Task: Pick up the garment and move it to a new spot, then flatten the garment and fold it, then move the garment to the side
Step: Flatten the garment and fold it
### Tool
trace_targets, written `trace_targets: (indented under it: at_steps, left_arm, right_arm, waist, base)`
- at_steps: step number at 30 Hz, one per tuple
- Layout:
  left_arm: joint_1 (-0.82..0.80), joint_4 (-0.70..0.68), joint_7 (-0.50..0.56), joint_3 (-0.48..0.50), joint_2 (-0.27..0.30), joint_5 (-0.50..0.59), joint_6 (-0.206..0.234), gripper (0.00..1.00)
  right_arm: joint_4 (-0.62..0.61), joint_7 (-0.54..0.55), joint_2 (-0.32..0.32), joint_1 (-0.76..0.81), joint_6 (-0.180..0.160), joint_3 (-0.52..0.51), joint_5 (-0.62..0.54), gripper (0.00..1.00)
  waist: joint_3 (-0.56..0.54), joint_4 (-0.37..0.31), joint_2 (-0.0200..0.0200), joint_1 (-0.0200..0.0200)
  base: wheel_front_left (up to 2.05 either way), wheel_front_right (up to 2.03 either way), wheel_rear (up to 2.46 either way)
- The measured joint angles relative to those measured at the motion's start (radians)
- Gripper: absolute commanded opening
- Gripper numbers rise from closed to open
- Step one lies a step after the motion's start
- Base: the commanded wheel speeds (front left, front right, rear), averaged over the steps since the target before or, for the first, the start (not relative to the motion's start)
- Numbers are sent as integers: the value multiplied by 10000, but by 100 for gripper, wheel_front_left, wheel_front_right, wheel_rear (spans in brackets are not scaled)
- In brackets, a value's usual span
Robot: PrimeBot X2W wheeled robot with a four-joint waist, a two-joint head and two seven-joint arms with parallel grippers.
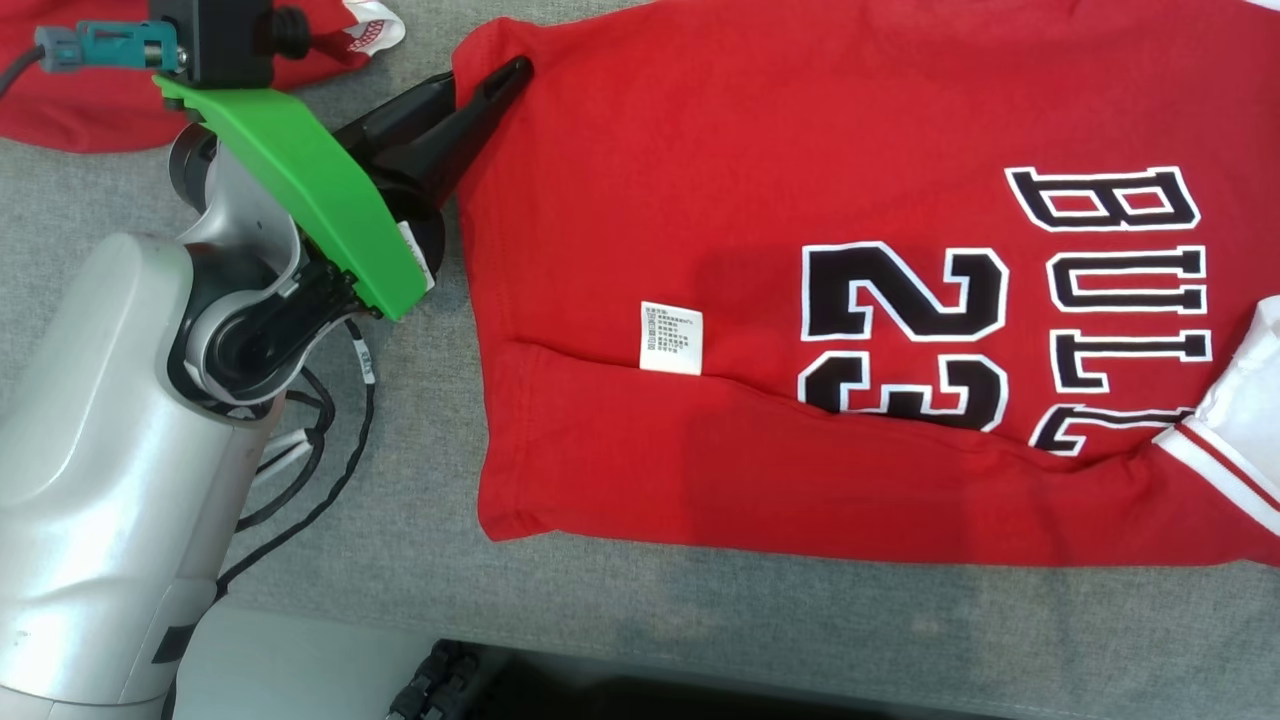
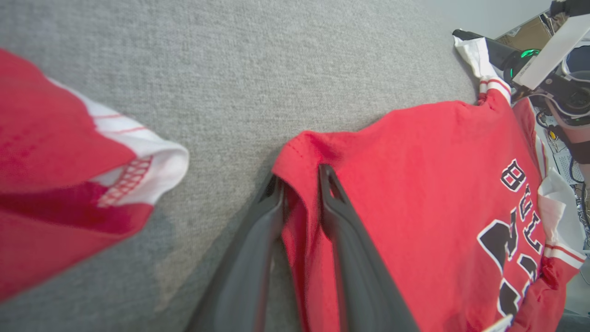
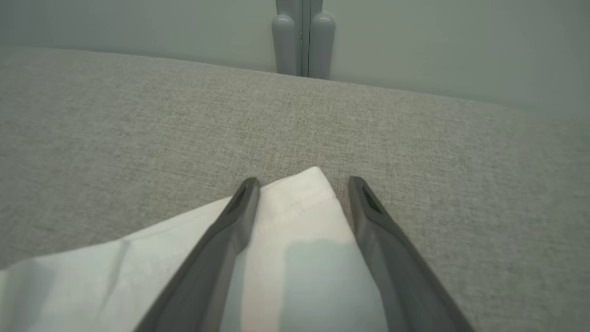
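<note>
Left gripper (image 1: 485,78): jaws part-closed astride the far left hem corner of the red cotton basketball jersey w/ black-and-white lettering (image 1: 800,150). Cloth sits btwn them; can't tell if pinched tight. Jersey lies mostly flat on the grey fabric-topped bench (image 1: 600,620). Light, limp, prob. sags & bunches, so take corners at both ends. Right gripper (image 3: 302,184): jaws wide open, holding nothing, straddling the white sleeve corner (image 3: 295,207).

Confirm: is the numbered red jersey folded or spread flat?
Partly folded: the red jersey has its near edge turned over the print, care label showing.
</note>
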Motion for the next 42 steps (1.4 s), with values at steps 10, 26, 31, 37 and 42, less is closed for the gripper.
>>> trace_targets:
  at_steps: [10, 26, 31, 37, 42]
  left_arm:
    - [-179, 27, -88, -150, 63, -13, 0, 37]
    - [-345, 205, -405, -274, 309, -146, 0, 17]
    - [-346, 393, -546, -301, 385, -173, 0, 9]
    - [-346, 560, -727, -382, 420, -207, 0, 2]
    - [-327, 727, -984, -502, 418, -316, 0, 0]
  right_arm:
    - [362, -46, 270, -188, -102, -291, 297, 41]
    - [537, -487, 447, -277, 63, -153, 428, 0]
    - [447, -696, 562, -257, 399, 21, 437, 0]
    - [190, -1083, 608, -118, 662, 102, 508, 0]
    - [-201, -1572, 606, 243, 895, 67, 648, 0]
  waist:
    - [59, -18, 0, 0]
    - [9, -223, 0, 0]
    - [-109, -338, 0, 0]
    - [-277, -455, 0, 1]
    - [-533, -551, 0, 0]
  base:
    - [0, 0, 0]
    - [0, 0, 0]
    - [0, 0, 0]
    - [0, 0, 0]
    - [0, 0, 0]
